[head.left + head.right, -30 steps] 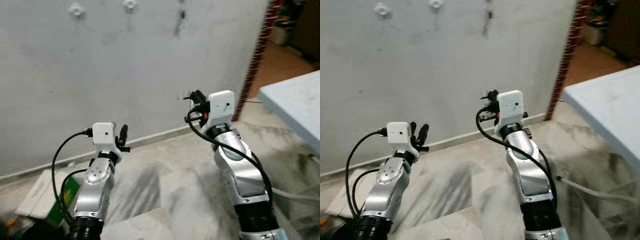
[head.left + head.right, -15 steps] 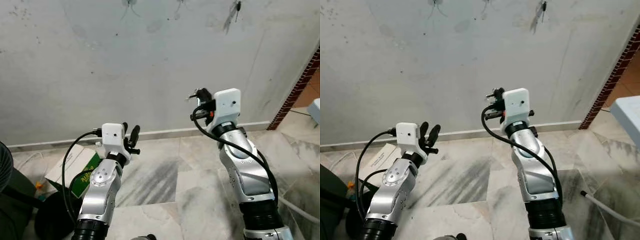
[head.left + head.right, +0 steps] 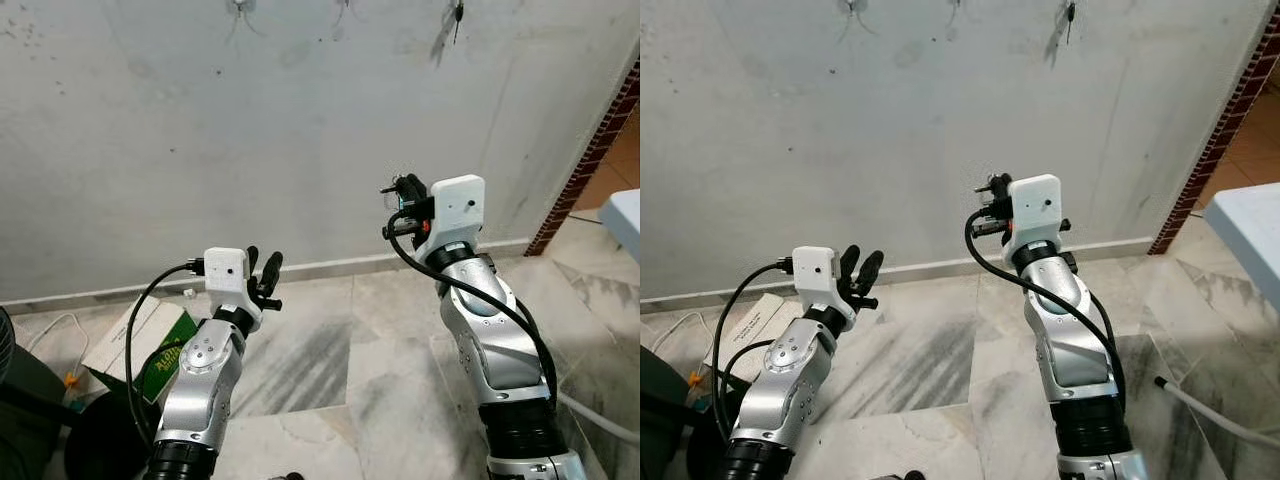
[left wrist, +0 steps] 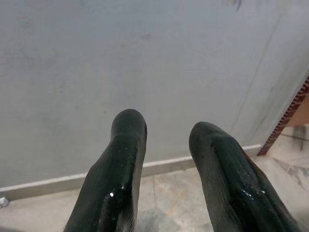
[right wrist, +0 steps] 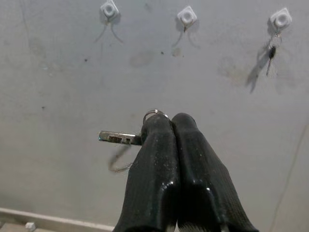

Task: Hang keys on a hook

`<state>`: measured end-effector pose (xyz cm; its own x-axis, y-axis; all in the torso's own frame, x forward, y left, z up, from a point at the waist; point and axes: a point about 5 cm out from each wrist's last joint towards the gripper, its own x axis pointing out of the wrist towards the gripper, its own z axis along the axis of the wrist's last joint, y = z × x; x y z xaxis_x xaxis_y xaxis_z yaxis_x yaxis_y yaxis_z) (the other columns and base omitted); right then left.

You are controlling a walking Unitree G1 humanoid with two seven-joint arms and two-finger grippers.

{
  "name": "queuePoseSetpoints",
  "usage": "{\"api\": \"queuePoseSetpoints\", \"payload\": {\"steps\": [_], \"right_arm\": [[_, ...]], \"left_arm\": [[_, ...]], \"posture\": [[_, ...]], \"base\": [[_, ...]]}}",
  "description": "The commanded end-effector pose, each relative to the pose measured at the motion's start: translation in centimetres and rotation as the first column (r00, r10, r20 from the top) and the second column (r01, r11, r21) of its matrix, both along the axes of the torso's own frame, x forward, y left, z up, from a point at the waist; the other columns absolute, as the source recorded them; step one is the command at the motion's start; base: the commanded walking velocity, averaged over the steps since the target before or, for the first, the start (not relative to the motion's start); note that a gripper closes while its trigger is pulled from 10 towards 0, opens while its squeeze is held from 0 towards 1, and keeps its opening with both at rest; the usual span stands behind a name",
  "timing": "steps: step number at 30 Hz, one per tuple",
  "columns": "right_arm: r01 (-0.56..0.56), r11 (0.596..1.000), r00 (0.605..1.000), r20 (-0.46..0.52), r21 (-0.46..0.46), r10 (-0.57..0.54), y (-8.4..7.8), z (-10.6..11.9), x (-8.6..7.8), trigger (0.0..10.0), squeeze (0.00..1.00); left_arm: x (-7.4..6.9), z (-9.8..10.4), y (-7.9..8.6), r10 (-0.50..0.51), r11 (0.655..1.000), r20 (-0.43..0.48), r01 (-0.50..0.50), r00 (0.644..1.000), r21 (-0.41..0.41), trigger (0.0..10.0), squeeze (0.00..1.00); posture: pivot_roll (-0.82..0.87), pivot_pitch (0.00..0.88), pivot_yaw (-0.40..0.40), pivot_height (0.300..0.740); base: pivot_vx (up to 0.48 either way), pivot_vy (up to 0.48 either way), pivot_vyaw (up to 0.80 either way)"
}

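Since the earlier frame both arms have barely shifted. Right gripper (image 5: 171,126) stays clenched on the small silver key with ring (image 5: 119,138), raised facing three white wall hooks (image 5: 187,16); left gripper (image 4: 166,133) hangs released, lower down.

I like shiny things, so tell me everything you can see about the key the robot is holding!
The key is thin, silvery metal, sticking out sideways and level from the right gripper, whose two black fingers are shut tight on it. A small wire ring peeks up above the fingertips. It is held up in the air before the grey wall, below three white hooks, not touching them.
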<state>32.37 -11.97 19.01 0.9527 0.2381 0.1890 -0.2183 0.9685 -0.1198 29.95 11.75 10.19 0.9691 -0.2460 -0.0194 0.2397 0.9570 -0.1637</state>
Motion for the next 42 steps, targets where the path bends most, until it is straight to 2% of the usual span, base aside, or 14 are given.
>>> {"api": "queuePoseSetpoints", "payload": {"steps": [1, 42], "right_arm": [[-0.015, 1.0, 1.0, 0.008, 0.001, 0.015, 0.53, 0.24, 0.17, 10.0, 0.0], [-0.035, 0.999, 0.999, 0.008, -0.013, 0.035, 0.95, -0.03, 0.29, 10.0, 0.0]], "left_arm": [[-0.03, 0.16, 0.56, 0.017, 1.0, 0.01, -0.017, 1.0, 0.006, 10.0, 0.0], [0.16, 0.07, -0.15, -0.003, 1.0, 0.01, 0.003, 1.0, -0.014, 10.0, 0.0]], "posture": [[-0.08, 0.099, 0.091, 0.74], [-0.09, 0.079, 0.087, 0.74]], "base": [[0.394, 0.0, 0.0], [0.448, 0.0, 0.0]]}}
